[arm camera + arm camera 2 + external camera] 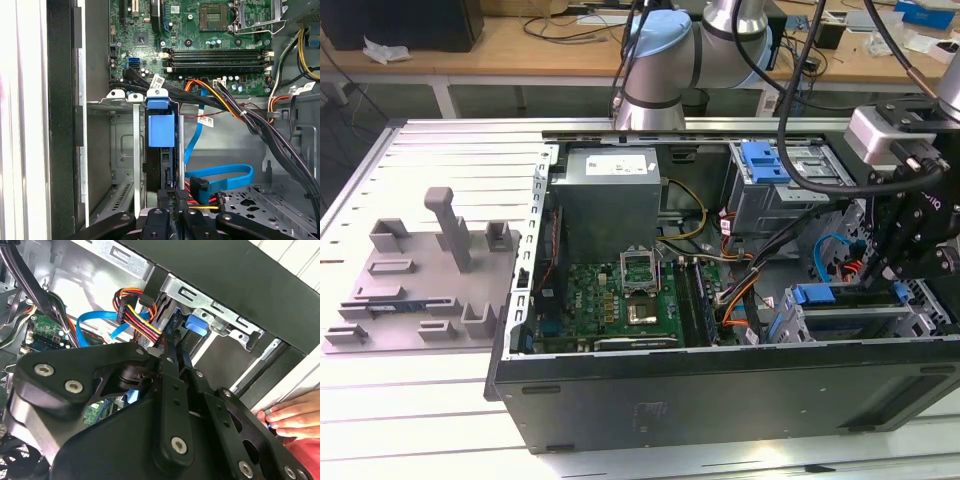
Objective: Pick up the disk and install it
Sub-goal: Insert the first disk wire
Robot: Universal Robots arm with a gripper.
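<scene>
The disk [161, 129] stands on edge in a slot of the metal drive cage [122, 150] in the open computer case, the blue end of its carrier facing the motherboard. In the exterior view the disk [813, 294] sits low at the case's right end, under the black gripper [893, 277]. In both wrist views the gripper [170, 196] has its fingers close together on the disk's near edge. In the second wrist view, the gripper [175, 347] reaches down to the blue carrier tab [196, 324].
A person's hand [292, 416] is past the case's end beside the gripper. A blue data cable [220, 175] and orange-yellow power wires [140, 315] hang next to the slot. Power-supply box [610, 195], motherboard [620, 300], upper cage with blue latch [765, 160], grey fixture plate [420, 270].
</scene>
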